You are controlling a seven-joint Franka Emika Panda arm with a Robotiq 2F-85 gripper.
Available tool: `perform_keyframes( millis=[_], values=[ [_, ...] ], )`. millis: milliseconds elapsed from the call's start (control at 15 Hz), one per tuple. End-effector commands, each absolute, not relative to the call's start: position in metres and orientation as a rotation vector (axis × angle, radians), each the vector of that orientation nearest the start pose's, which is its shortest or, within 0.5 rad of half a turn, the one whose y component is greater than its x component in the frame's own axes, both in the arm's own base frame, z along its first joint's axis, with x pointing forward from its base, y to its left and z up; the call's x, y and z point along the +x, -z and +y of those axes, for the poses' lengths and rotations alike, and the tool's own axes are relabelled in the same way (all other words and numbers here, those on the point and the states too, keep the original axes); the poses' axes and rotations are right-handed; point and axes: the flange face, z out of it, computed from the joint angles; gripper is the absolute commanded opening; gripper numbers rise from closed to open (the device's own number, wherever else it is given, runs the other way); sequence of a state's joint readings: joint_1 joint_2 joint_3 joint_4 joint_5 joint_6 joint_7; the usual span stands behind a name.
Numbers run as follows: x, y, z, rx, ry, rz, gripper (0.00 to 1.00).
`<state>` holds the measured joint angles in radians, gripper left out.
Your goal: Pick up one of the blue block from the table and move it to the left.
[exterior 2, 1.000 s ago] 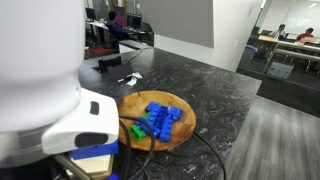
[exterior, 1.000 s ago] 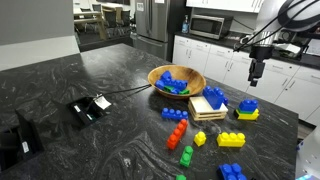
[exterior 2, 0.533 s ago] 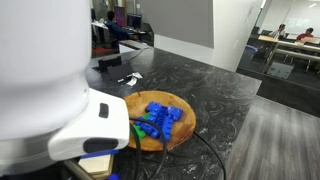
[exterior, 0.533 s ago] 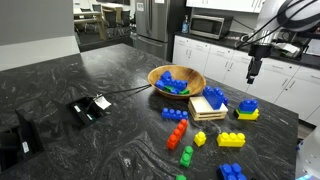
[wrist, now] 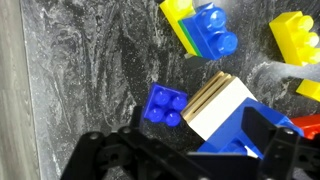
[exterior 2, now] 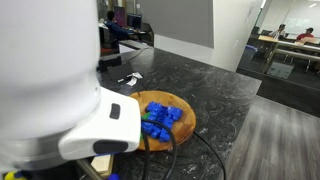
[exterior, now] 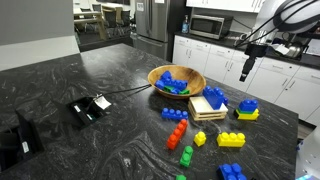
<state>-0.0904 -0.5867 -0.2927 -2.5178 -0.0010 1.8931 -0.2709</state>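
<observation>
**Reference.** All positions are given from the wooden slab (exterior: 205, 108), which lies flat on the bench (exterior: 60, 75).

**Containers.** There is one container, a wooden bowl (exterior: 176, 70). It stands just beside the slab, on the side facing the black device (exterior: 90, 108). The bowl holds a loose heap of blue bricks (exterior: 170, 82) with a green brick (exterior: 184, 91) at the edge of the heap. The heap lies within the rim in both exterior views. The slab itself is solid and contains nothing.

**Task item.** In the wrist view, a four-stud blue block (wrist: 165, 105) lies studs-up on the bench, just beside one long edge of the slab (the pictures do not show whether they touch). A second blue piece (wrist: 245, 132) overlaps the slab's corner nearest the camera.

**Pincer.** The pincer (exterior: 246, 74) hangs well above the slab, clear of every brick. In the wrist view its jaws stand spread and nothing is held between them.

**Other loose items.**
- A blue-topped yellow brick (wrist: 205, 30) lies near the slab, on the side towards the pincer.
- A plain yellow brick (wrist: 295, 35) lies near the same side.
- A red brick column (exterior: 178, 133) lies near the slab, on its camera-facing side in an exterior view.
</observation>
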Motion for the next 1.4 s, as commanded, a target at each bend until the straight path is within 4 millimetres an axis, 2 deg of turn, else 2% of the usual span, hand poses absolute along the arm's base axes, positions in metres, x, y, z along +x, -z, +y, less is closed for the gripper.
perform_keyframes(
  millis=[0, 267, 600, 667, 733, 1067, 1333],
  values=[
    [0.353, -0.443, -0.138, -2.981, -0.104, 0.268, 1.00],
    [0.368, -0.412, -0.126, -2.993, -0.229, 0.424, 1.00],
    [0.376, -0.381, -0.126, -2.998, -0.314, 0.602, 1.00],
    [0.376, -0.377, -0.128, -2.994, -0.325, 0.640, 1.00],
    [0.376, -0.381, -0.125, -2.977, -0.324, 0.577, 1.00],
    [0.376, -0.376, -0.127, -2.973, -0.341, 0.619, 1.00],
    [0.381, -0.363, -0.127, -2.962, -0.375, 0.755, 1.00]
  ],
)
